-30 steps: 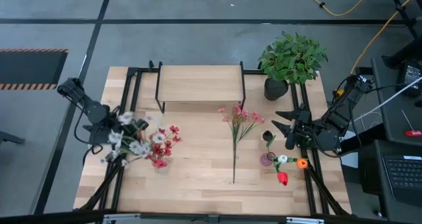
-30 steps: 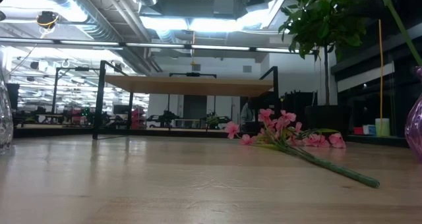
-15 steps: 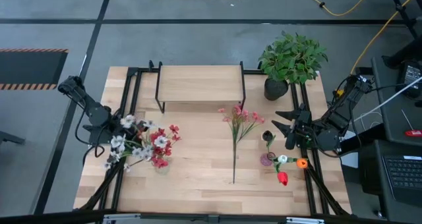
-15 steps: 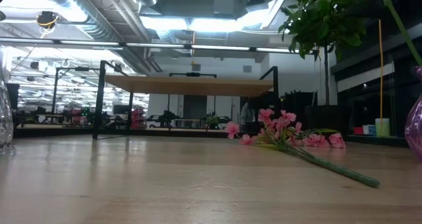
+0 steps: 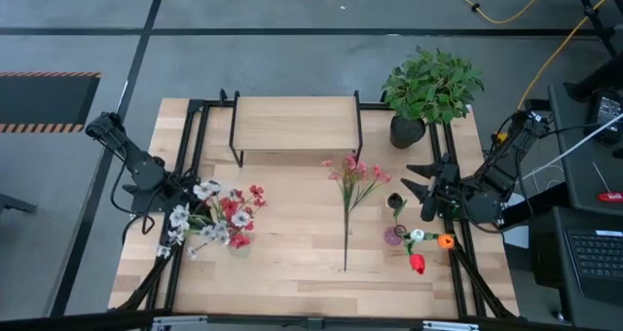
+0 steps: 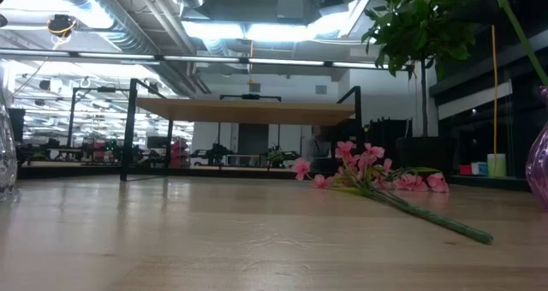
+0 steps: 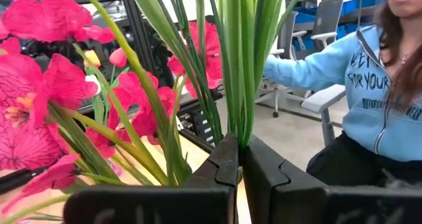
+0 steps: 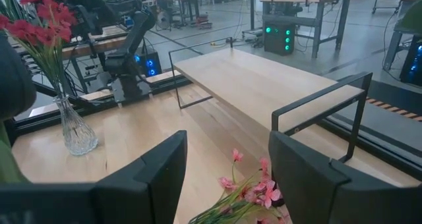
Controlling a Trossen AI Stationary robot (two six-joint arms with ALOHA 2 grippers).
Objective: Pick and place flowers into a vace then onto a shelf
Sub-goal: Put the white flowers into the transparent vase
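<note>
My left gripper (image 5: 182, 189) hangs over the table's left edge, shut on a bunch of white flowers (image 5: 191, 216) with green stems (image 7: 241, 66). Right beside the bunch, red flowers (image 5: 238, 212) stand in a clear glass vase (image 8: 76, 132). A pink spray (image 5: 351, 178) lies flat on the table's middle, its stem toward the near edge. My right gripper (image 5: 422, 191) waits open at the table's right edge, and nothing is between its fingers (image 8: 165, 168). The shelf (image 5: 295, 125) stands at the far middle. My left gripper pinches several thin green stems of the white bunch (image 7: 240, 137) between its two fingertips. The fingers lie about level and come from the table's left. The stems fan out beyond the fingertips, and the white blooms (image 5: 180, 219) hang clear of the table beside the red flowers.
A bushy green plant in a black pot (image 5: 429, 86) stands at the far right. A purple vase (image 5: 394, 236) with one dark bloom stands near my right gripper, and red, orange and white blooms (image 5: 419, 263) stand in it too. A person in a blue top (image 7: 369, 85) sits beyond the table.
The white bunch has swung in my left gripper's hold toward the table's right, and its blooms now reach up against the red flowers in the clear vase. My left gripper has stayed shut and nearly in place.
</note>
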